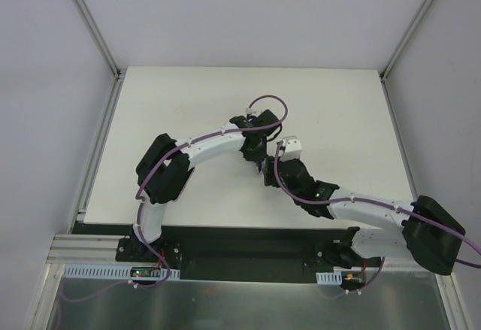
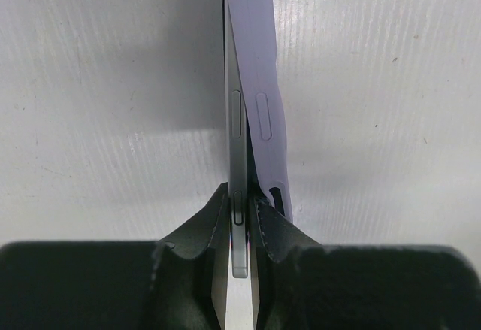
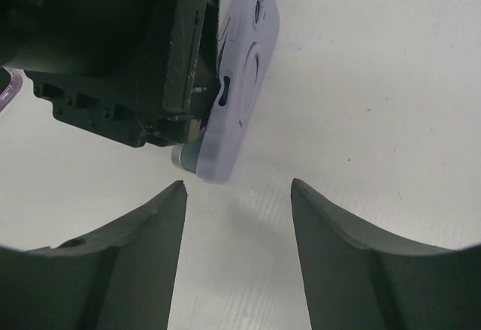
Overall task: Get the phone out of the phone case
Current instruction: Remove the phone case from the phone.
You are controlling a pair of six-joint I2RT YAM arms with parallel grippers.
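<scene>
**Right, phone pinched, case splayed off one side**

Nearest the bases, the right gripper [image 3: 239,187] hangs with its jaws spread wide. There's nothing between them, only bare table [image 1: 188,97] showing through the gap.

Just beyond it, the left gripper [image 2: 239,198] is clamped hard on the phone [image 2: 233,119]. One finger presses each face, and the thin silver edge with its side buttons shows between them. The phone stands on edge and runs straight away from the left wrist camera.

And there's the case [image 2: 259,59], lavender, and it's only half seated! At the far end it lies against the phone. Closer to the fingers it leans off to the right, with a dark sliver of gap between the two.

From the right wrist, the back of the case faces the camera, lens cut-outs at the far end. A grey corner of the phone pokes out at its near end, tight beside the left gripper's black body.

Seen from above, both grippers meet near the middle of the table, almost touching.
</scene>
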